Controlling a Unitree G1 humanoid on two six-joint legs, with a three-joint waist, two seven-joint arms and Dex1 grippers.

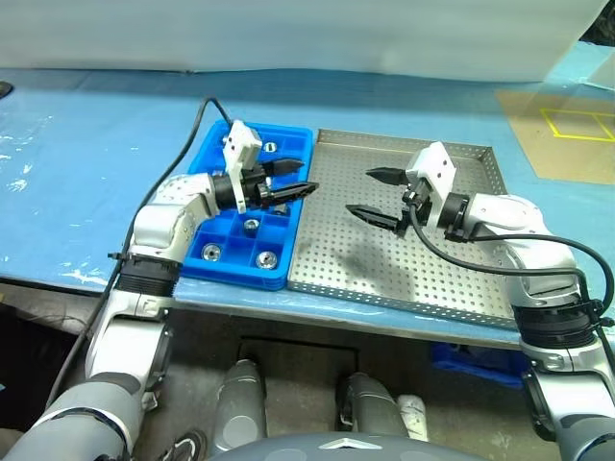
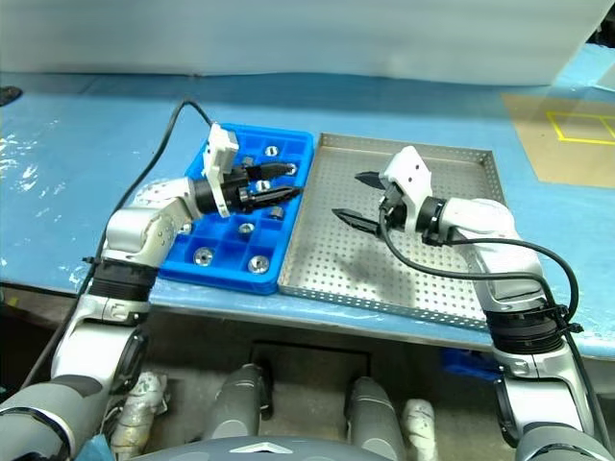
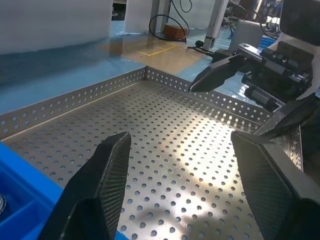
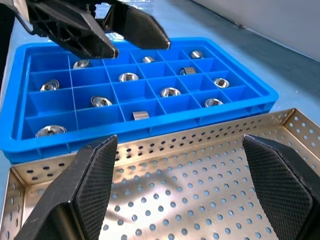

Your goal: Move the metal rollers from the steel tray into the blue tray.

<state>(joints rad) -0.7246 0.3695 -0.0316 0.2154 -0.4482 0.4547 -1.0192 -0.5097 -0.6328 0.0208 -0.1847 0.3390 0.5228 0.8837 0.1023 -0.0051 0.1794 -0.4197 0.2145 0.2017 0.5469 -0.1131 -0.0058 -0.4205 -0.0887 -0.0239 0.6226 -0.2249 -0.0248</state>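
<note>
From the head cameras, the blue tray (image 1: 288, 144) lies on the blue-covered bench (image 1: 96, 144), its long side touching the steel tray (image 1: 384, 279) to its right. The metal rollers (image 1: 210, 253) sit in the blue tray's square compartments; the steel tray's perforated floor shows none of them. The left end effector (image 1: 291, 179) hovers over the blue tray's right edge, pointing toward the steel tray, fingers parted and holding nothing. The right end effector (image 1: 377, 194) hangs above the steel tray's upper middle, pointing back toward the left one, fingers spread wide and empty.

In the left wrist view, the left end effector's two black fingers (image 3: 100, 185) stand apart over the steel tray's holed floor, with the right end effector facing them from farther along the tray.

In the right wrist view, the right end effector's fingers (image 4: 85, 185) are spread over the steel tray's floor. Beyond its rim, the blue tray holds rollers in many compartments, one to a cell, and the left end effector hangs above its far side.
</note>
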